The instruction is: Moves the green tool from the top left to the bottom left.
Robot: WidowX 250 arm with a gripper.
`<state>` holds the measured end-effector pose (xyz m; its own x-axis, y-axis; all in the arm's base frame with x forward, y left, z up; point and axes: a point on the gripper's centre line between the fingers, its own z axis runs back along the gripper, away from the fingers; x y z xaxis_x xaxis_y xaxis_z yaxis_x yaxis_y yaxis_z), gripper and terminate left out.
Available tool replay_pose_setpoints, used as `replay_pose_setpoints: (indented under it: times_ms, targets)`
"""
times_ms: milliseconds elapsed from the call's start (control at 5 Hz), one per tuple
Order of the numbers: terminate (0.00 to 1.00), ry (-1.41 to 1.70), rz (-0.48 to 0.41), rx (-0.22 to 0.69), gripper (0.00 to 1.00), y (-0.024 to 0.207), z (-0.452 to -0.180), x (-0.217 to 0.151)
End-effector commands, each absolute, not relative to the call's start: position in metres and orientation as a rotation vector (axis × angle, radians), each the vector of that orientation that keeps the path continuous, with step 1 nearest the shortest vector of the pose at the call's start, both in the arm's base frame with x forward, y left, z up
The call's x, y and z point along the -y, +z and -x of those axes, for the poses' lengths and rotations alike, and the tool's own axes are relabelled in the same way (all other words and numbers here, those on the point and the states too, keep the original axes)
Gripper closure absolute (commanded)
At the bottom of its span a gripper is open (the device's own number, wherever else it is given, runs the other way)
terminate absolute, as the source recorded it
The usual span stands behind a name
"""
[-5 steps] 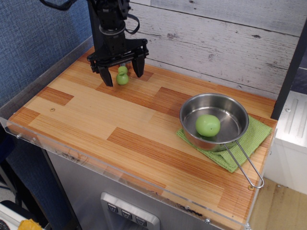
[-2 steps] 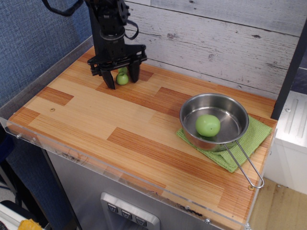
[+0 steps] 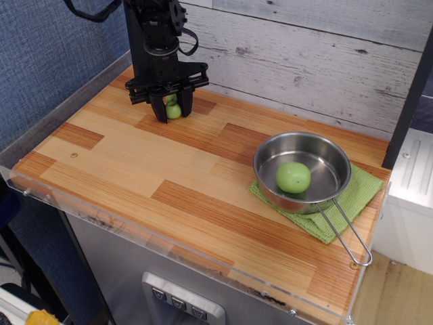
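The green tool (image 3: 173,110) lies at the top left of the wooden table; it is small, knobby and lime-green. My black gripper (image 3: 173,112) stands straight down over it, low at the table. Its two fingers are closed in against the tool on both sides. The tool still rests on the table.
A steel pan (image 3: 302,172) with a wire handle sits on a flat green cloth (image 3: 352,196) at the right, holding a round green ball (image 3: 293,177). A clear plastic rim (image 3: 135,230) runs along the table's front and left edges. A plank wall stands behind.
The gripper's fingers, wide open around the green tool a second ago, have closed in until they press on it. The gripper has also sunk slightly lower.
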<state>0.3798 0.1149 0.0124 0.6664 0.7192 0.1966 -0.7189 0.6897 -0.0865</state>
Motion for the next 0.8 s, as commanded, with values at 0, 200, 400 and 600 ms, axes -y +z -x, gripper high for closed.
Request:
replay_pose_setpoints:
  times_ms: [0,200,400,600]
  targets:
    - [0.0,0.768,0.042,0.294,1.0,0.051,-0.372,-0.094]
    - [0.0,0.735,0.062,0.331,1.0,0.072,-0.364,-0.079]
    - [0.0,0.705,0.085,0.353,1.0,0.09,-0.346,-0.062]
    - [0.0,0.681,0.081,0.362,1.0,0.103,-0.324,-0.053]
